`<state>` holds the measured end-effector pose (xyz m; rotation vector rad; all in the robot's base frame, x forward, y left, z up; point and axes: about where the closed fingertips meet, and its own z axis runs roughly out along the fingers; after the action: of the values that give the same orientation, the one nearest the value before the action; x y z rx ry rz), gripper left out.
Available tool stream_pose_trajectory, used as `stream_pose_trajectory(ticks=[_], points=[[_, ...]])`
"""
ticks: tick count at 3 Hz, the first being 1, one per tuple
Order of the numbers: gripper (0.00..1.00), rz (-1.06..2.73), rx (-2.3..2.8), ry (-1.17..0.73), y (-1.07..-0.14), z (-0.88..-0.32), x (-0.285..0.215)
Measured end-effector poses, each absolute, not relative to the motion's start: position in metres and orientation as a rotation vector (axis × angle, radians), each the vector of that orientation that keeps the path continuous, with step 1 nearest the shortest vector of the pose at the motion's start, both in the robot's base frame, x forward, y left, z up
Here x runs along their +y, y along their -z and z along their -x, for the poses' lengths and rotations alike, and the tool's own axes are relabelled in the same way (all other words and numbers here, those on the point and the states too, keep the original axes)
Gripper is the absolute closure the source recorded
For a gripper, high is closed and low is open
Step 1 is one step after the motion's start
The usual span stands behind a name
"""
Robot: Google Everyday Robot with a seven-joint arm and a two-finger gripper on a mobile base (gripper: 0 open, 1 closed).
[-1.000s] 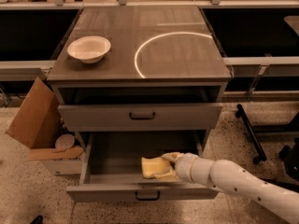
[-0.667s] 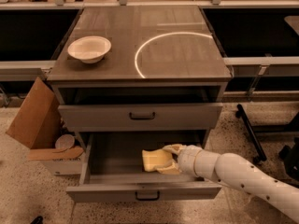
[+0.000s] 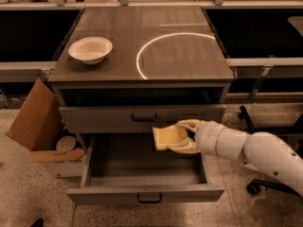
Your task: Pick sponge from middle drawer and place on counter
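Observation:
The pale yellow sponge [image 3: 165, 138] is held in my gripper [image 3: 181, 136], lifted above the tray of the open middle drawer [image 3: 146, 193] and level with the front of the partly open drawer above. My gripper's fingers [image 3: 187, 125] are closed on the sponge's right side; my white arm [image 3: 251, 152] reaches in from the right. The counter [image 3: 142, 41], dark wood-grain with a bright white arc [image 3: 161, 40], lies above.
A white bowl [image 3: 90, 49] sits on the counter's left side. The upper grey drawer [image 3: 142, 117] is partly open just behind the sponge. An open cardboard box [image 3: 40, 126] stands on the floor to the left. A chair base [image 3: 258, 183] is at right.
My gripper has lifted the sponge up out of the middle drawer's tray, from near the tray floor to the height of the upper drawer's front.

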<state>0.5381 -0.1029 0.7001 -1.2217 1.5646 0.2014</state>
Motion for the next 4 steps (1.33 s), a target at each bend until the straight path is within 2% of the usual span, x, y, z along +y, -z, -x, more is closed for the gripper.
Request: stream_pose_trajectory(ticks=[1,3,4], points=[[1.0,1.257,1.473,-0.159,-0.747,-0.543,-0.111],[1.0,1.269,1.451,-0.149,-0.759,-0.545,-0.113],[1.0,1.227,1.41,-0.078,-0.798,-0.556,-0.133]])
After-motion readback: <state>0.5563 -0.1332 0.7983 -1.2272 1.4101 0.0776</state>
